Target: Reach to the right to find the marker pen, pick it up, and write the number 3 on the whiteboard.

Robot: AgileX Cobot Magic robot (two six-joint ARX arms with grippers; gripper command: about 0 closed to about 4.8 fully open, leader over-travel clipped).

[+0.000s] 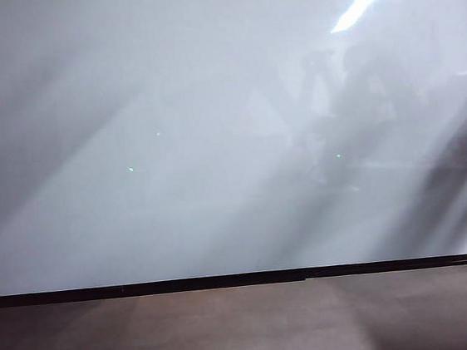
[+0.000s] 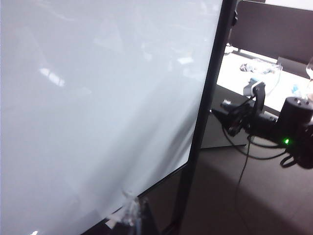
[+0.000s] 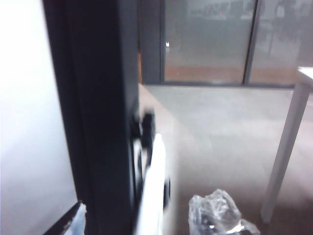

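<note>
One whiteboard [image 1: 170, 131], one black robot arm [image 2: 266, 122], one white marker pen [image 3: 152, 191], one crumpled clear plastic wrapper [image 3: 215, 213].

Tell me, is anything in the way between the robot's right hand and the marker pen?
Nothing visible. The blurry white marker pen sits against the black frame of the whiteboard, just ahead of the open right hand. The left hand is by the whiteboard's lower edge.
</note>
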